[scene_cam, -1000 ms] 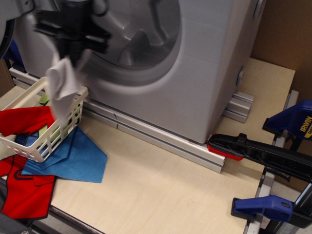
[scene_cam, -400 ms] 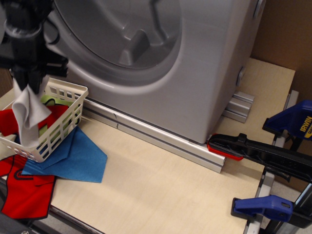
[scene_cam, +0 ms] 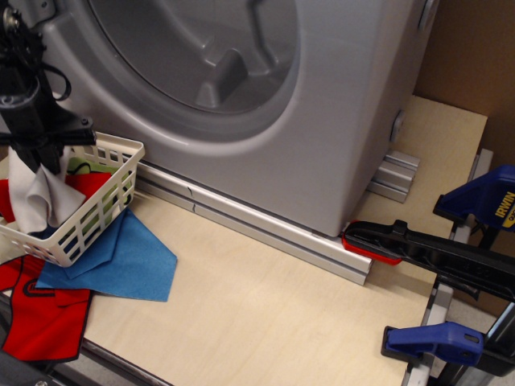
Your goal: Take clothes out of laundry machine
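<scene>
The grey laundry machine fills the top of the view, its round opening showing the ribbed drum, with no cloth seen inside. My black gripper hangs over the white lattice basket at the left. It is shut on the top of the light grey, nearly white cloth, which hangs down into the basket and rests on what lies there.
A red cloth and a blue cloth lie under and beside the basket on the wooden board. Aluminium rails run along the machine's base. Blue and black clamps stand at the right edge.
My gripper carried the pale cloth out of the drum opening, left and down over the basket. The cloth now hangs lower, inside the basket.
</scene>
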You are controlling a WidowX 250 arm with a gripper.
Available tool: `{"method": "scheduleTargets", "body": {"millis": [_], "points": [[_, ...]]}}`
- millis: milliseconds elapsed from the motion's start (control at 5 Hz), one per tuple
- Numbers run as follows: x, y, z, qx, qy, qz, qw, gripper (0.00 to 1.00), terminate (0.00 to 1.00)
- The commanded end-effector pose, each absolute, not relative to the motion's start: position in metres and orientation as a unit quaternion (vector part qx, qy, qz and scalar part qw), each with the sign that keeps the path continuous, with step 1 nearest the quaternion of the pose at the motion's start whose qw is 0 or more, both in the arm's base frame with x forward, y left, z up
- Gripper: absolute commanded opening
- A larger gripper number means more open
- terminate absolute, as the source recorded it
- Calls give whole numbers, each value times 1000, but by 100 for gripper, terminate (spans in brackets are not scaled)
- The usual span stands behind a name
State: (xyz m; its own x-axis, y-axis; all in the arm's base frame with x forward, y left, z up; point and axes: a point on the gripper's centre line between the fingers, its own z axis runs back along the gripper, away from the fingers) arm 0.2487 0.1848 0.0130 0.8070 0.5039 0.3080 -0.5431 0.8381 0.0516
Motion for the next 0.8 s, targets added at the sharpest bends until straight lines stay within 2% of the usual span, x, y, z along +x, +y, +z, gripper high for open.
{"method": "scheduleTargets", "body": {"millis": [0, 200, 400, 600], "points": [[245, 194, -6, 32, -141, 294, 945, 0, 0], [237, 194, -13, 15, -133, 313, 940, 0, 0], [233, 193, -5, 1, -126, 328, 936, 100, 0], [230, 193, 2, 8, -119, 337, 934, 100, 0]]}}
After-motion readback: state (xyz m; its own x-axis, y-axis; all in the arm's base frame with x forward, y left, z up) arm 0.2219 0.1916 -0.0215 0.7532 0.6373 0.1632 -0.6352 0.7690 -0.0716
